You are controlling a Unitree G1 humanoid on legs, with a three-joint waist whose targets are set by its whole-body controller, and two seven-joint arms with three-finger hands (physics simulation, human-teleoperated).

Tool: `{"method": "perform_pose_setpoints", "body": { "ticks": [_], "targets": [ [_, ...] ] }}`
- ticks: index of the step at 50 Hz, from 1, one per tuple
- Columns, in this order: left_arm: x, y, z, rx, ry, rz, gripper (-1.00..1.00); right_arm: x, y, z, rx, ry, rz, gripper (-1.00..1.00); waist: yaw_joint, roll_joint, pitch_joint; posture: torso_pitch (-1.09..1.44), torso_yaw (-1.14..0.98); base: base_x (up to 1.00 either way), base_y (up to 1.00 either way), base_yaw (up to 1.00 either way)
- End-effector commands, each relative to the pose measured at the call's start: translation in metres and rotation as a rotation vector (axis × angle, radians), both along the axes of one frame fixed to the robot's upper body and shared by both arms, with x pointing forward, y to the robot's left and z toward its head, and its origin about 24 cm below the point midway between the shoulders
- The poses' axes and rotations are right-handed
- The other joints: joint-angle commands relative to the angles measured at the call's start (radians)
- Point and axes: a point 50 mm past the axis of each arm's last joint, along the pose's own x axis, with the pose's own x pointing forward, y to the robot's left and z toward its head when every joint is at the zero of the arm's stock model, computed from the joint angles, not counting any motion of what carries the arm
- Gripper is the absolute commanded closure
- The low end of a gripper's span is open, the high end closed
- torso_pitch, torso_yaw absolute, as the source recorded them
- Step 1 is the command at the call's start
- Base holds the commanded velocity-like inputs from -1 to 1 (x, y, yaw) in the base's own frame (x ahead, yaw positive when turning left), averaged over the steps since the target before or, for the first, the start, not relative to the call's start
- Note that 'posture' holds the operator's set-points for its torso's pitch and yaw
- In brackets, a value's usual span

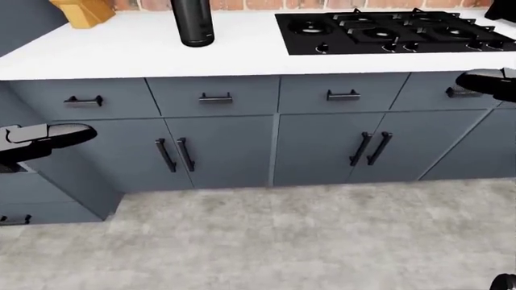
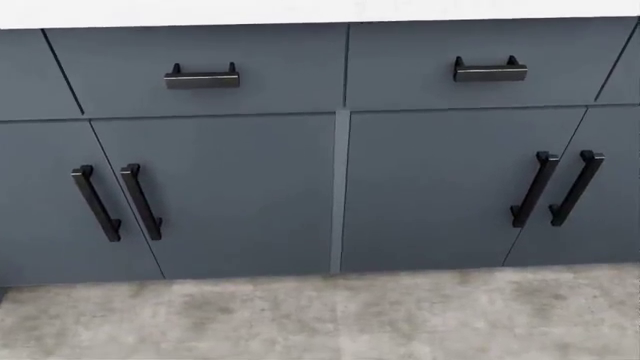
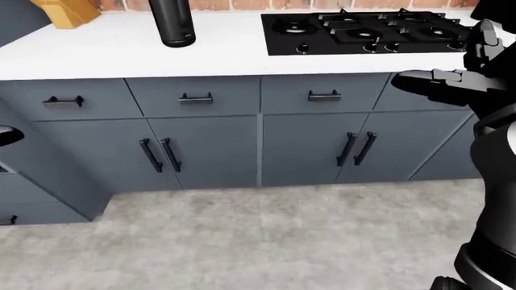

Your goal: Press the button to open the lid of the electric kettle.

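Observation:
The black electric kettle (image 1: 193,24) stands on the white counter (image 1: 121,51) at the top of the left-eye view; only its lower body shows, the lid and button are cut off. My left hand (image 1: 48,138) hangs at the left edge, low beside the cabinets, fingers stretched out and empty. My right hand (image 3: 440,83) is at the right edge by the drawer fronts, fingers extended and holding nothing. Both hands are far from the kettle.
A black gas cooktop (image 1: 391,30) sits on the counter right of the kettle. A wooden knife block (image 1: 80,12) stands at the top left. Grey drawers and cabinet doors (image 2: 240,187) with black handles face me. Speckled floor (image 1: 282,241) lies below.

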Motion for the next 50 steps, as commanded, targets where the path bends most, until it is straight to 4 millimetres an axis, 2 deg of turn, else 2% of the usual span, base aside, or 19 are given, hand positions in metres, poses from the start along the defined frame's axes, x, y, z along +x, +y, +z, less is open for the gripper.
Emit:
{"method": "perform_pose_setpoints", "body": {
  "ticks": [1, 11, 12, 18, 23, 26, 29, 31, 32, 33, 35, 37, 39, 41, 42, 43, 44, 45, 50],
  "targets": [
    [-0.0062, -0.0021, 0.0116, 0.035, -0.068, 0.007, -1.00, -0.0081, 0.0014, 0.0163, -0.032, -0.080, -0.005, -1.00, 0.000, 0.000, -0.021, 0.00, 0.00, 0.00, 0.00, 0.00],
    [-0.0064, -0.0009, 0.0111, 0.034, -0.067, 0.011, -1.00, -0.0084, 0.0023, 0.0155, -0.040, -0.078, -0.001, -1.00, 0.000, 0.002, -0.019, 0.00, 0.00, 0.00, 0.02, 0.00],
    [-0.0065, -0.0008, 0.0112, 0.033, -0.068, 0.011, -1.00, -0.0085, 0.0026, 0.0154, -0.044, -0.078, -0.003, -1.00, -0.002, 0.006, -0.040, 0.00, 0.00, 0.00, 0.08, 0.00],
    [-0.0067, -0.0007, 0.0113, 0.033, -0.068, 0.010, -1.00, -0.0087, 0.0037, 0.0142, -0.051, -0.075, 0.001, -1.00, -0.007, 0.014, -0.035, 0.00, 0.00, 0.01, 0.12, 0.00],
    [-0.0070, 0.0000, 0.0116, 0.033, -0.069, 0.012, -1.00, -0.0087, 0.0037, 0.0135, -0.051, -0.074, 0.002, -1.00, -0.012, 0.033, -0.026, 0.00, 0.00, 0.04, 0.19, 0.00],
    [-0.0075, 0.0006, 0.0126, 0.033, -0.071, 0.013, -1.00, -0.0093, 0.0038, 0.0149, -0.049, -0.075, 0.002, -1.00, -0.012, 0.030, -0.027, 0.00, 0.00, 0.04, 0.19, 0.00],
    [-0.0076, 0.0003, 0.0127, 0.033, -0.071, 0.013, -1.00, -0.0092, 0.0034, 0.0144, -0.050, -0.073, 0.002, -1.00, -0.009, -0.004, -0.029, 0.00, 0.00, 0.04, 0.19, 0.00],
    [-0.0076, 0.0002, 0.0131, 0.033, -0.071, 0.012, -1.00, -0.0092, 0.0032, 0.0148, -0.048, -0.074, 0.002, -1.00, -0.004, -0.050, -0.029, 0.00, 0.00, 0.04, 0.20, 0.00],
    [-0.0076, 0.0001, 0.0131, 0.033, -0.071, 0.012, -1.00, -0.0092, 0.0032, 0.0149, -0.049, -0.074, 0.002, -1.00, -0.007, -0.027, -0.023, 0.00, 0.00, 0.05, 0.19, 0.00],
    [-0.0075, 0.0000, 0.0131, 0.033, -0.071, 0.011, -1.00, -0.0091, 0.0032, 0.0149, -0.048, -0.075, 0.002, -1.00, -0.011, -0.023, -0.024, 0.00, 0.00, 0.04, 0.19, 0.00],
    [-0.0079, 0.0001, 0.0139, 0.033, -0.073, 0.011, -1.00, -0.0090, 0.0031, 0.0152, -0.047, -0.076, 0.002, -1.00, -0.008, -0.038, -0.031, 0.00, 0.00, 0.04, 0.17, 0.00],
    [-0.0079, -0.0001, 0.0147, 0.034, -0.074, 0.011, -1.00, -0.0090, 0.0032, 0.0156, -0.047, -0.077, 0.003, -1.00, -0.006, -0.027, -0.032, 0.00, 0.00, 0.04, 0.14, 0.00],
    [-0.0077, -0.0007, 0.0148, 0.034, -0.074, 0.009, -1.00, -0.0090, 0.0027, 0.0154, -0.048, -0.076, 0.002, -1.00, -0.007, -0.005, -0.023, 0.00, 0.00, 0.04, 0.14, 0.00],
    [-0.0076, -0.0012, 0.0154, 0.035, -0.075, 0.008, -1.00, -0.0090, 0.0030, 0.0158, -0.048, -0.077, 0.003, -1.00, -0.011, 0.024, -0.017, 0.00, 0.00, 0.04, 0.14, 0.00],
    [-0.0075, -0.0016, 0.0154, 0.035, -0.074, 0.006, -1.00, -0.0089, 0.0032, 0.0157, -0.047, -0.077, 0.004, -1.00, -0.013, 0.049, -0.024, 0.00, 0.00, 0.03, 0.13, 0.00],
    [-0.0074, -0.0019, 0.0149, 0.035, -0.073, 0.004, -1.00, -0.0089, 0.0033, 0.0153, -0.047, -0.076, 0.005, -1.00, -0.012, 0.092, -0.040, 0.00, 0.00, 0.04, 0.13, 0.00],
    [-0.0074, -0.0019, 0.0146, 0.035, -0.073, 0.004, -1.00, -0.0090, 0.0032, 0.0152, -0.047, -0.076, 0.004, -1.00, -0.008, 0.068, -0.041, 0.00, 0.00, 0.05, 0.14, 0.00],
    [-0.0075, -0.0018, 0.0146, 0.036, -0.073, 0.004, -1.00, -0.0092, 0.0032, 0.0153, -0.047, -0.077, 0.005, -1.00, -0.006, 0.068, -0.028, 0.00, 0.00, 0.04, 0.13, 0.00],
    [-0.0072, -0.0023, 0.0138, 0.037, -0.071, 0.002, -1.00, -0.0094, 0.0028, 0.0149, -0.046, -0.076, 0.004, -1.00, -0.003, 0.034, -0.033, 0.00, 0.00, 0.05, 0.10, 0.00]
  ]
}}
